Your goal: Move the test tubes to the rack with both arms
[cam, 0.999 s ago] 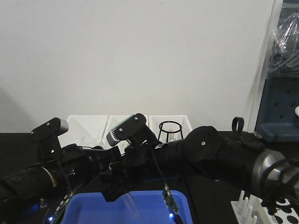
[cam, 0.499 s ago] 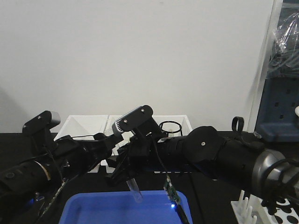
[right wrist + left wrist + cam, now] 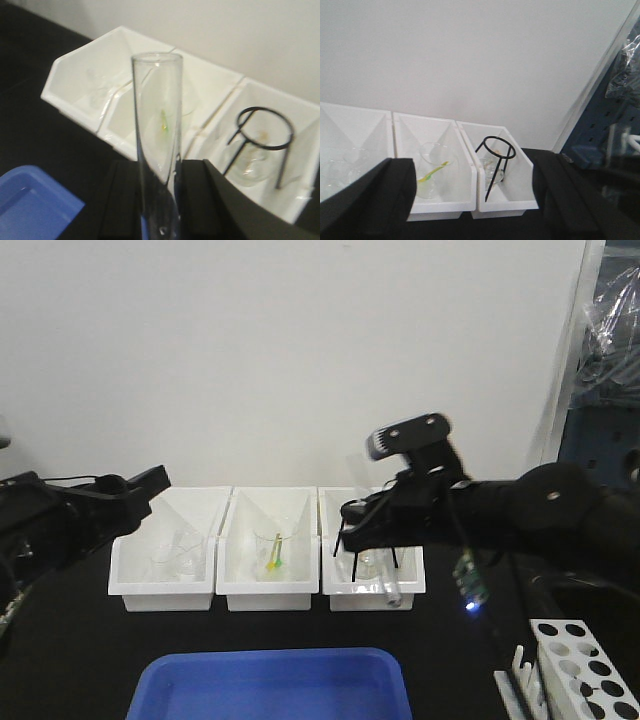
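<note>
Before the white bins [image 3: 265,592], your right gripper [image 3: 162,172] has a test tube [image 3: 157,100].
Its fingers are clenched on the tube's middle, and the tube stands nearly upright with its mouth up. Your left gripper [image 3: 146,490] reaches in from 9 o'clock, spread wide and holding nothing. The rack [image 3: 585,672] sits at 5 o'clock and the blue tray [image 3: 270,682] at 6 o'clock.

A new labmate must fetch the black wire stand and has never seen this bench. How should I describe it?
Find the row of three white bins against the white wall. In the right-hand end bin stands a black wire stand. It alone is a dark ring on thin legs; the neighbouring bins hold clear glassware.
</note>
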Robot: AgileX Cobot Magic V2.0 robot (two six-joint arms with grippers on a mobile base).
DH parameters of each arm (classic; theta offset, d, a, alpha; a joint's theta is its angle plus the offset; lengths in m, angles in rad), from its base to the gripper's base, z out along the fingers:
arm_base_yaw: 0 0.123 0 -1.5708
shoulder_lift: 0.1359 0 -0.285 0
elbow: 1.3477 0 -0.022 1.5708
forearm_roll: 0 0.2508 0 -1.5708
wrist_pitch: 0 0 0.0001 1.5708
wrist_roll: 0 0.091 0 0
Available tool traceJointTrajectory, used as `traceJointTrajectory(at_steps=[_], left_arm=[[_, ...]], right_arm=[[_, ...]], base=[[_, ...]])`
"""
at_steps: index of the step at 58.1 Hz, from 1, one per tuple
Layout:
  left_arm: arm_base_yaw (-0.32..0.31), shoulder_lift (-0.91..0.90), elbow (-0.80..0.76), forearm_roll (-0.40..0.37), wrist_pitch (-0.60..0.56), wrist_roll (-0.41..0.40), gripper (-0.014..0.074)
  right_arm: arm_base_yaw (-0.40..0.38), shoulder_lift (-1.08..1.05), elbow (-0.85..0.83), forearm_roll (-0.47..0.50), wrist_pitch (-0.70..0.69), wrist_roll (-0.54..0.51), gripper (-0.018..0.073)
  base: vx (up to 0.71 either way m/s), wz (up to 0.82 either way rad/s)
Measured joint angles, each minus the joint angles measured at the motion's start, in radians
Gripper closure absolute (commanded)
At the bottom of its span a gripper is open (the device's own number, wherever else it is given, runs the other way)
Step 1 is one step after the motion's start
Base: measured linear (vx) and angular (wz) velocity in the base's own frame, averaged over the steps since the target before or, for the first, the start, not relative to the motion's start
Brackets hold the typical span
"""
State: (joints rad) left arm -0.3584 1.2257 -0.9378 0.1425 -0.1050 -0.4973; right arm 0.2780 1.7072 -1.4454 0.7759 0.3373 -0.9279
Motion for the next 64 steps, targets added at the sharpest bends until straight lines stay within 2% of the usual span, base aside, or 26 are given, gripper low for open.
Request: traceJointTrajectory(at_steps=[10, 19, 26, 35, 51, 64], left_arm=[[0.015, -0.046, 0.0, 0.0, 0.067, 0.038, 0.0003], [0.015, -0.052, 0.0, 0.0, 0.084, 0.04, 0.0004], [0.015, -0.052, 0.0, 0.0, 0.09, 0.041, 0.0004], [0.015, -0.052, 0.0, 0.0, 0.092, 0.041, 0.0004], [0.015, -0.052, 0.0, -0.001, 0.105, 0.041, 0.0004], [0.015, -0.052, 0.0, -0.001, 0.113, 0.041, 0.0004]], right_arm=[[-0.145, -0.153, 0.044, -0.001, -0.026, -0.003, 0.0568], [-0.209, -0.339, 0.272, 0.0, -0.171, -0.058, 0.0568], [-0.216, -0.455, 0.473, 0.01, -0.337, -0.083, 0.0568], [-0.216, -0.512, 0.618, 0.033, -0.401, -0.06, 0.0568], [-0.216, -0.554, 0.652, 0.04, -0.486, -0.049, 0.0568], [-0.216, -0.562, 0.652, 0.042, -0.489, -0.049, 0.0568]], base=[[0.0, 0.0], [0.0, 0.0], [0.0, 0.0], [0.0, 0.0], [0.0, 0.0], [0.0, 0.0]])
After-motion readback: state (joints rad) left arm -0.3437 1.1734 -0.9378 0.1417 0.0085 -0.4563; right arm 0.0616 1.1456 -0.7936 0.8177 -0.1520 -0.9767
